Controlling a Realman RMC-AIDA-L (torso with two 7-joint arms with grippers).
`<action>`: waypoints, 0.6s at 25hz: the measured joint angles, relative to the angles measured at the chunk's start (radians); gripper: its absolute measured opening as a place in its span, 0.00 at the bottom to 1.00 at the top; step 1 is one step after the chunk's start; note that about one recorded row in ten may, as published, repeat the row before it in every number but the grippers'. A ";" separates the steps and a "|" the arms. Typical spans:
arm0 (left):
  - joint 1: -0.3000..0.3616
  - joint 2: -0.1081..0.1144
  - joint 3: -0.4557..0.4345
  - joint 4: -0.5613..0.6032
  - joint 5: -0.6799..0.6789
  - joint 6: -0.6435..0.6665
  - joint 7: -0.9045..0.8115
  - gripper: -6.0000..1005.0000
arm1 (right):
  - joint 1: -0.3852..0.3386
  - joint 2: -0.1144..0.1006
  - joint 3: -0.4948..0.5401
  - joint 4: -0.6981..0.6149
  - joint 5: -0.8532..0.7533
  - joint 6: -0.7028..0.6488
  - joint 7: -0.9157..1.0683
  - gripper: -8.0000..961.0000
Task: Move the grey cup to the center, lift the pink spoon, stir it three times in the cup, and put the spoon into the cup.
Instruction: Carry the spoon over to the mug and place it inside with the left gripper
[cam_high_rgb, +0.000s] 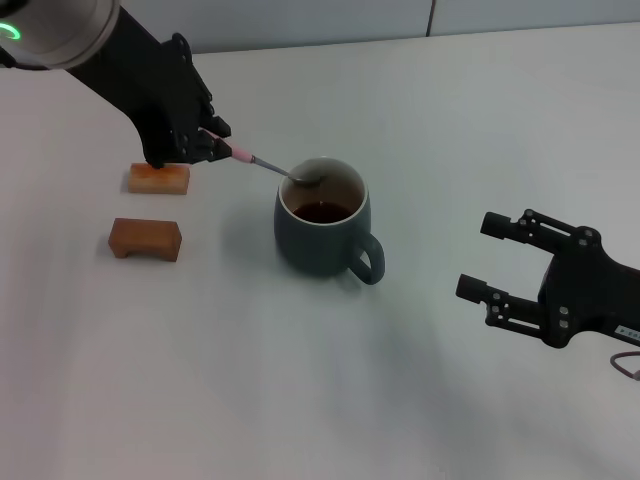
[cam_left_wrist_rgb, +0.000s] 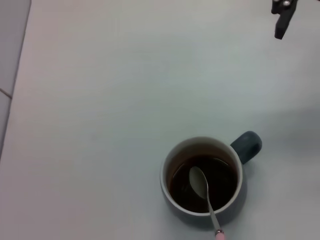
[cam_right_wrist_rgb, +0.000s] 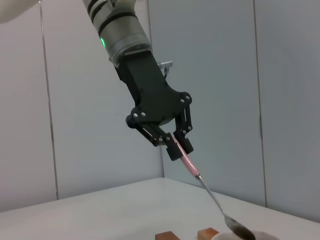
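The grey cup (cam_high_rgb: 323, 230) stands upright mid-table with dark brown liquid inside and its handle toward the right front. It also shows in the left wrist view (cam_left_wrist_rgb: 202, 175). My left gripper (cam_high_rgb: 212, 142) is shut on the pink handle of the pink spoon (cam_high_rgb: 270, 166) and holds it slanted. The metal bowl of the spoon sits over the cup's rim, above the liquid (cam_left_wrist_rgb: 199, 182). The right wrist view shows the left gripper (cam_right_wrist_rgb: 176, 145) gripping the spoon (cam_right_wrist_rgb: 205, 187). My right gripper (cam_high_rgb: 487, 258) is open and empty, hovering to the right of the cup.
Two small orange-brown wooden blocks lie left of the cup: one (cam_high_rgb: 158, 178) under the left gripper, the other (cam_high_rgb: 146, 239) nearer the front. The table (cam_high_rgb: 300, 400) is plain white. A wall edge runs along the back.
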 joint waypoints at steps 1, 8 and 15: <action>-0.001 0.000 0.021 0.000 0.005 -0.002 -0.003 0.14 | 0.000 0.000 0.000 0.000 0.000 0.000 0.000 0.79; -0.027 -0.005 0.063 -0.027 0.036 -0.018 -0.005 0.14 | 0.003 0.000 -0.002 0.000 0.000 -0.001 0.000 0.79; -0.040 -0.006 0.095 -0.065 0.047 -0.052 -0.005 0.14 | 0.003 0.000 0.000 0.000 0.000 -0.003 0.000 0.79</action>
